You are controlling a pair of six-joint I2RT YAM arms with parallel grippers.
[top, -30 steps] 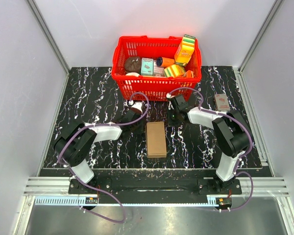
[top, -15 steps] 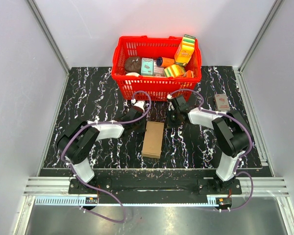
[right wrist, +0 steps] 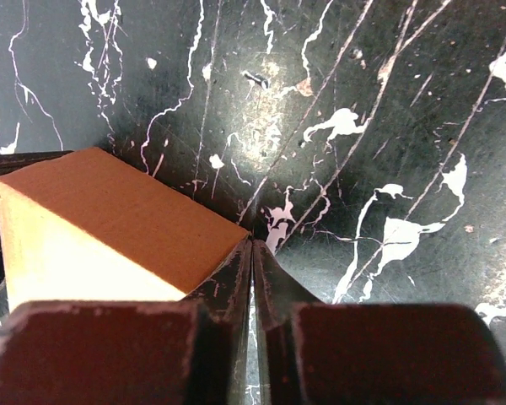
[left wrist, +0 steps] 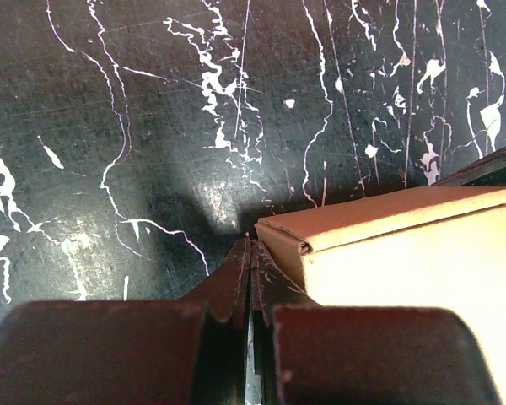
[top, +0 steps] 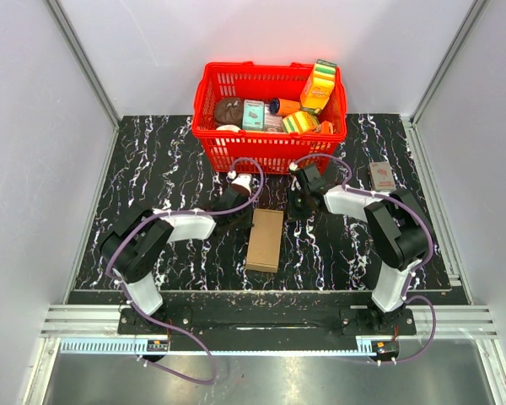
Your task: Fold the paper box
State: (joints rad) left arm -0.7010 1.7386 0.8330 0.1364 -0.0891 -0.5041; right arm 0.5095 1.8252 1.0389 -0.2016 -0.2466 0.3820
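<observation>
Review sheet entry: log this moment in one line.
paper box: closed, flat | left gripper: shut, empty, at box corner | right gripper: shut, empty, at box corner

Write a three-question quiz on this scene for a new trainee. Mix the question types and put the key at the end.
1. True or false: the paper box lies inside the red basket.
2. Pick one. The left gripper is:
A. open around the box
B. shut, beside a corner of the box
C. shut on an item in the basket
3. Fill in: the small packet lies on the robot's ___ side.

Key: 1 false, it lies on the tabletop between the arms; 2 B; 3 right.
</observation>
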